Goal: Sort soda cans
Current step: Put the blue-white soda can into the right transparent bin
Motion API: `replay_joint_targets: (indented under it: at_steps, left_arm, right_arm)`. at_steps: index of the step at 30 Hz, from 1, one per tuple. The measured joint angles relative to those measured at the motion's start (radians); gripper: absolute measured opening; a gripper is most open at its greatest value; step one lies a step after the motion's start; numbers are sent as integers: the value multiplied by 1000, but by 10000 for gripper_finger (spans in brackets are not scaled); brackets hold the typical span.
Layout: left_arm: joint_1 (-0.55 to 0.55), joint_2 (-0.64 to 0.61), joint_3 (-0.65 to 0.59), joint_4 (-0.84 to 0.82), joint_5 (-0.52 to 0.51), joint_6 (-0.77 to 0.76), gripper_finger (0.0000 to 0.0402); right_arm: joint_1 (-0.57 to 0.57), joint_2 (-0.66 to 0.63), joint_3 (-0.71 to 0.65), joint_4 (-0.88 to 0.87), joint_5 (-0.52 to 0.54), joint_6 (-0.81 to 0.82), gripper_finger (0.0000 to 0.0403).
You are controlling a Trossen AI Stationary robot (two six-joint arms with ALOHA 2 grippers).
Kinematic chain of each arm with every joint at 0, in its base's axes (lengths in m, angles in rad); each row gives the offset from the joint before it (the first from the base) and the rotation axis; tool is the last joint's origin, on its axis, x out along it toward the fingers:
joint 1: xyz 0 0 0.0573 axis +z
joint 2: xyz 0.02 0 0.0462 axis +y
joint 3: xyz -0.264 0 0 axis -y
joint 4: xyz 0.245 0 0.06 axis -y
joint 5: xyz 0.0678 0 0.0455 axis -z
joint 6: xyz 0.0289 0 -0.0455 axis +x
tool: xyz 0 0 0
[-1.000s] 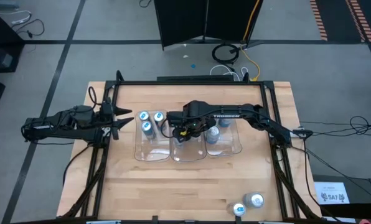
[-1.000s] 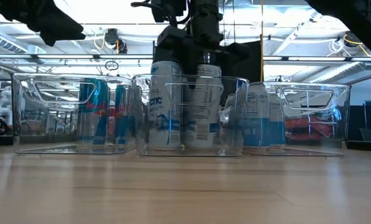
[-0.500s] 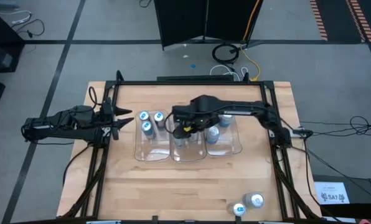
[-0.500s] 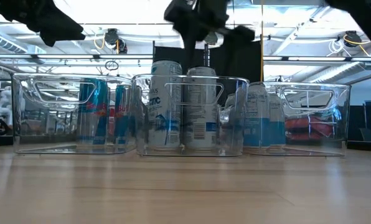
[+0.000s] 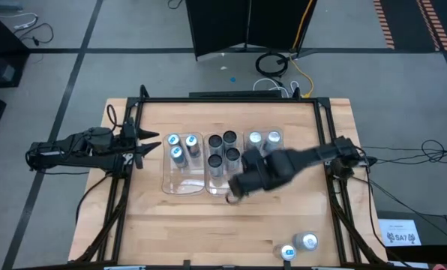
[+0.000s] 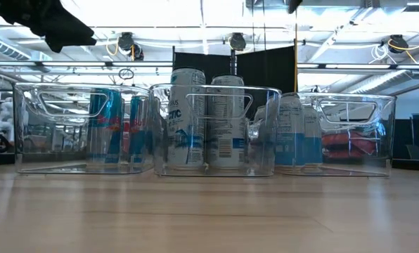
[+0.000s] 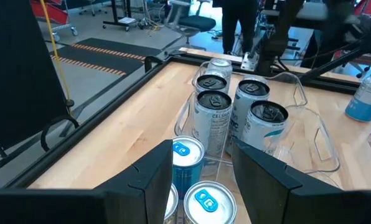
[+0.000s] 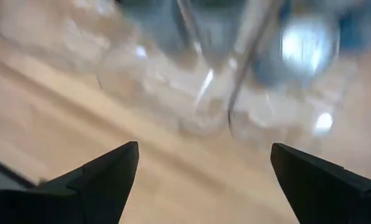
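Clear plastic trays, three side by side mid-tabletop (image 5: 148, 225), rectangular with rounded corners. Left tray (image 5: 180, 184) has three blue-topped cans (image 5: 177, 153). Middle tray (image 5: 217, 185) has four dark-topped cans (image 5: 216, 160), upright cylinders with printed labels in the low view. Right tray (image 5: 285, 178) has silver-topped cans (image 5: 273, 138) at its far end. Two more cans (image 5: 308, 241) sit at the near right tabletop edge, well apart from the trays. Your right end effector (image 5: 238, 186) hangs over the near end of the middle and right trays, fingers spread wide, nothing in them. Your left end effector (image 5: 154, 145) waits just left of the left tray, fingers parted and empty. Tabletop is pale wood planks, smooth.
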Motion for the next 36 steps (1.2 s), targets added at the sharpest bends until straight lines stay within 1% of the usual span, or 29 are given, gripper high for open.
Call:
replay_joint_targets:
  at_steps: [4,8,14,15,17,18,22,30,34,36]
  left_arm:
    - [0,0,0,0,0,0,173]
    - [0,0,0,1,0,0,173]
    - [0,0,0,1,0,-1,173]
    - [0,0,0,1,0,-1,173]
    - [0,0,0,1,0,-1,173]
    - [0,0,0,1,0,-1,173]
    - [0,0,0,2,0,-3,173]
    - [0,0,0,3,31,-4,173]
    - [0,0,0,3,31,-4,173]
    - [0,0,0,2,31,-4,173]
  right_arm:
    - [105,1,-43,-3,-89,205,357]
    - [215,1,-77,-4,-150,443,353]
    - [383,1,-114,1,-163,851,345]
    - [402,1,-121,10,-178,877,344]
    - [422,1,-136,55,-251,895,341]
    - [426,2,-147,73,-268,898,341]
    - [431,11,-178,111,-280,894,341]
    - [490,10,-180,64,-295,886,341]
    - [531,10,-180,-5,-389,892,341]
    - [553,9,-180,-3,-404,884,341]
